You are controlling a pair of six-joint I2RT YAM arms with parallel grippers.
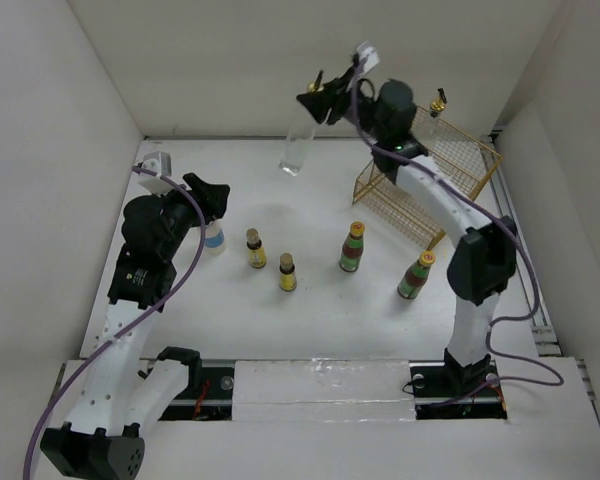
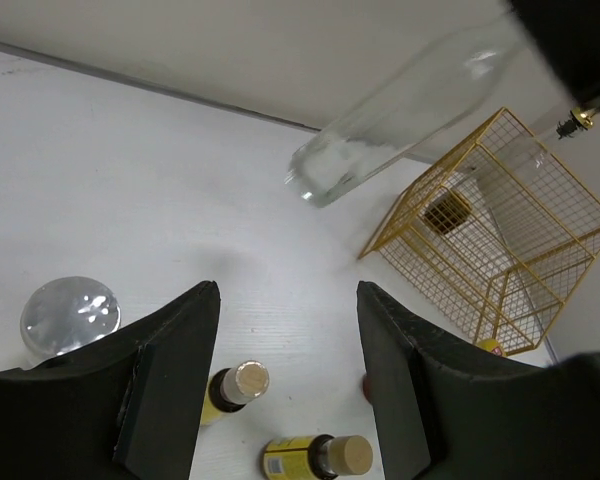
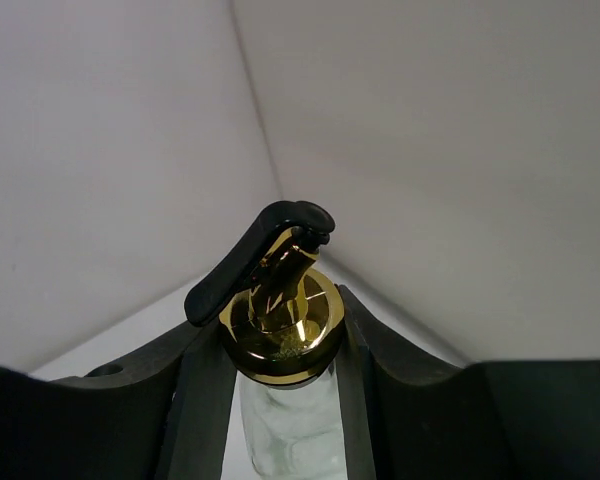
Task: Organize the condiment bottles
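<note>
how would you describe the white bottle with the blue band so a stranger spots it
Start at the gold wire basket at the far right of the table and follow the standing bottles leftward to the end. The last, beside the left gripper, is the white bottle: the only one with a pale body and blue band.

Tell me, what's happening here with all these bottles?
Two robot arms are sorting condiment bottles. The right gripper is clamped on the neck of a tall glass bottle, holding it tilted in the air near the wire basket. The left gripper hangs open near the white bottle, holding nothing. Two small yellow bottles and two green-and-red bottles stand on the table.
</note>
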